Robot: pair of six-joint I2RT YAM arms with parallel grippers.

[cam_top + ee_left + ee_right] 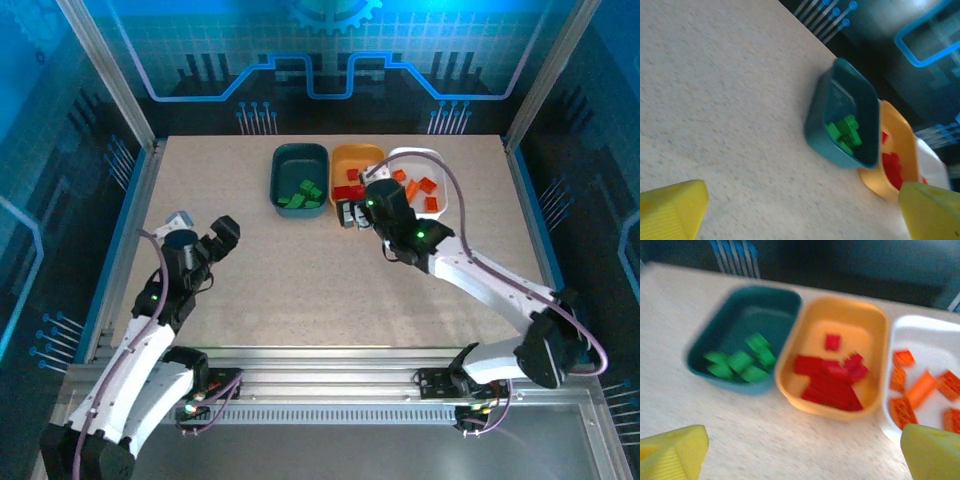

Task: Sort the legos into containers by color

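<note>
Three containers stand in a row at the back of the table: a dark teal tray (276, 182), an orange tray (345, 155) and a white tray (447, 205). Green legos (740, 362) lie in the teal tray (740, 296), red legos (832, 382) in the orange tray (857, 330), orange legos (920, 390) in the white tray (925, 335). My right gripper (347, 213) hovers just in front of the orange tray, open and empty (802, 450). My left gripper (205, 227) is open at the left, far from the trays, with nothing in it (802, 210).
The speckled tabletop (300, 290) stretches between the arms and the trays. Blue side walls (128, 210) and an aluminium rail (330, 360) at the near edge border it. In the left wrist view the teal tray (820, 125) and orange tray (897, 127) sit ahead to the right.
</note>
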